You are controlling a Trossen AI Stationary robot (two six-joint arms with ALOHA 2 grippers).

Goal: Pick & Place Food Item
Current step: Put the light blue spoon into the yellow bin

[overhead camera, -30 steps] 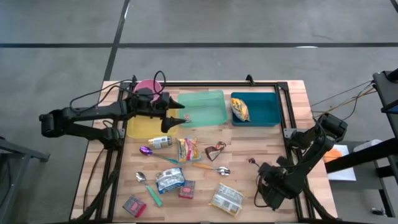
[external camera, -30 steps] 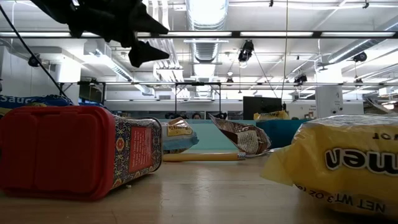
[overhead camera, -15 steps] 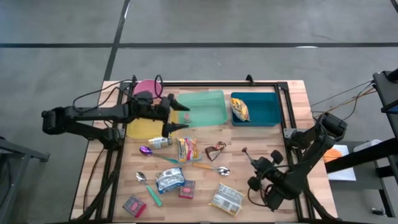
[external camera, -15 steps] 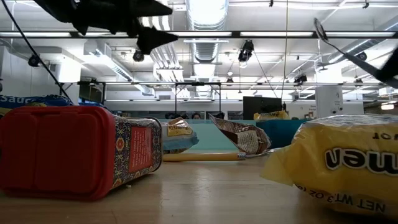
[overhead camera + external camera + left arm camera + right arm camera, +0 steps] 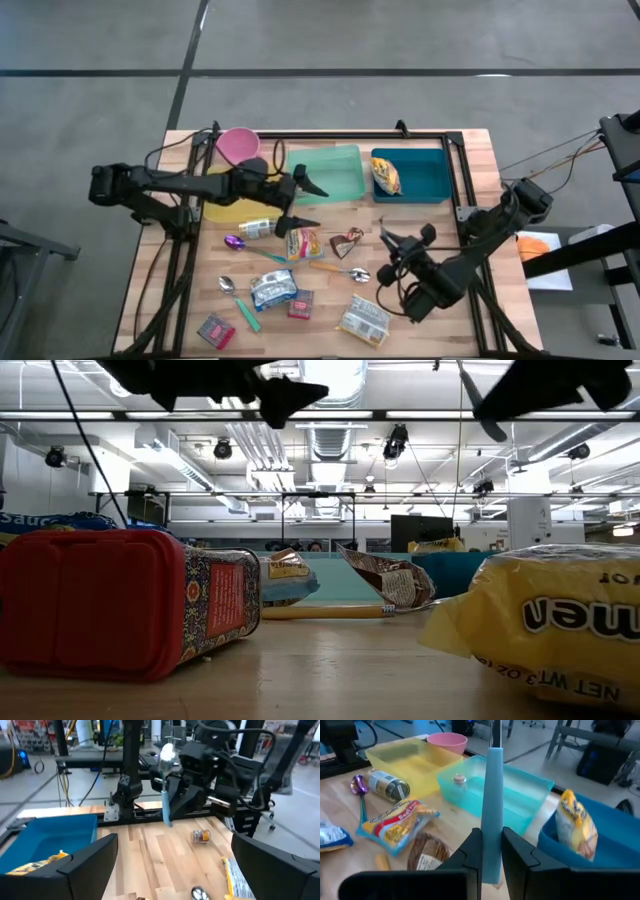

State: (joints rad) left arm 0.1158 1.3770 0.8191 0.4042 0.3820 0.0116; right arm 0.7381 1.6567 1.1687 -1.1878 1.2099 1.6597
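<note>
My right gripper point(image 5: 392, 250) hovers over the table's right middle, shut on a spoon point(image 5: 167, 780) with a pale blue handle and a silver bowl. My left gripper point(image 5: 308, 203) stands open in the air over the near edge of the green bin point(image 5: 330, 170), with nothing between its fingers. Below and near it lie an orange snack packet point(image 5: 303, 240), a brown packet point(image 5: 348, 240) and a small jar point(image 5: 258, 228), all flat on the wood. A yellow chip bag point(image 5: 386, 175) lies in the blue bin point(image 5: 425, 180). My right gripper pinches the spoon's blue handle point(image 5: 493, 827) between its two fingers, in the handle's lower half, with the free end point(image 5: 168, 823) sticking out below. The fingers come about level from the table's right and lie across the handle. The spoon stands upright, bowl point(image 5: 167, 754) on top, clear of the table.
A yellow bin point(image 5: 228, 205) and a pink bowl point(image 5: 238, 145) stand at the far left. Toward the near edge lie a purple spoon point(image 5: 235, 242), an orange-handled spoon point(image 5: 340, 270), a blue packet point(image 5: 272, 290), a red box point(image 5: 215, 330) and a yellow noodle packet point(image 5: 365, 320). A black frame point(image 5: 455, 170) borders the table.
My left gripper has travelled toward the table's right, from over the yellow bin to the green bin's near edge, staying open. My right gripper has risen and moved toward the table's left and far side, its wrist turning; the spoon it holds has swung upright.
</note>
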